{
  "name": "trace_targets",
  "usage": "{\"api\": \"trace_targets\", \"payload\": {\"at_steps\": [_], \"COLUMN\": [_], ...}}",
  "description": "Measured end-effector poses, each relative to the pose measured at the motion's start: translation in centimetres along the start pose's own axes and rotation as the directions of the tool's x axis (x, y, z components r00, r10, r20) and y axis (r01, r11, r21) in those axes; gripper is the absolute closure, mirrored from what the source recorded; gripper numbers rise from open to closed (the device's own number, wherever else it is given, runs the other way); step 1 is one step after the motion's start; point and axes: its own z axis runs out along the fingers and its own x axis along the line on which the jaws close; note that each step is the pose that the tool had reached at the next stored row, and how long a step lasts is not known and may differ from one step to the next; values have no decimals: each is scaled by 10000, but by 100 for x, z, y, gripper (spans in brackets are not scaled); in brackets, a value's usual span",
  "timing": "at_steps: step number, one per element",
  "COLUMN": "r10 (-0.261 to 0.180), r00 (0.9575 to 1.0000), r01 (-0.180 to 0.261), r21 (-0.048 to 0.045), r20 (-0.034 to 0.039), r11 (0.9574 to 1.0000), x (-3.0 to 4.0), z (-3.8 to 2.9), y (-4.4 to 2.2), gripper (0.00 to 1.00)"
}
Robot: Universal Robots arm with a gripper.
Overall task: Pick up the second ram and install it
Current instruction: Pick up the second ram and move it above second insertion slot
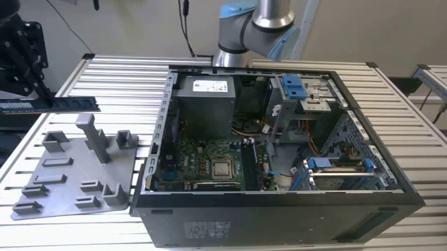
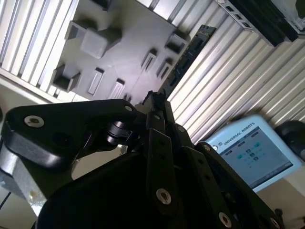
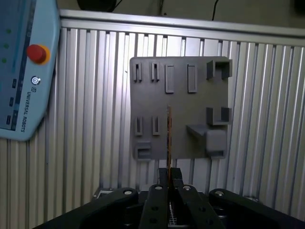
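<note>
The second ram (image 1: 66, 104) is a long thin stick with dark chips. It hangs level in the air at the exterior view's left, above the far end of the grey fixture plate (image 1: 77, 172). My gripper (image 1: 26, 98) is shut on the middle of it. In the first wrist view the ram (image 3: 168, 136) shows edge-on as a thin line rising from the gripper (image 3: 169, 175) over the fixture plate (image 3: 181, 95). In the second wrist view the ram (image 2: 188, 55) reaches out from the gripper (image 2: 155, 98) past the plate's edge.
An open computer case (image 1: 391, 172) stands at the exterior view's right, with a green circuit board (image 1: 202, 162) and long black slots (image 1: 252, 167) inside. The arm's base (image 1: 244, 31) stands behind the case. A teach pendant (image 3: 24, 71) lies on the slatted table (image 1: 119, 78).
</note>
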Motion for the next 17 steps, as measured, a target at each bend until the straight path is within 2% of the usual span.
{"api": "trace_targets", "payload": {"at_steps": [17], "r10": [0], "r00": [10000], "r01": [0], "r21": [0], "r20": [0], "r11": [10000], "x": [7], "z": [2], "y": [-143], "gripper": [86]}}
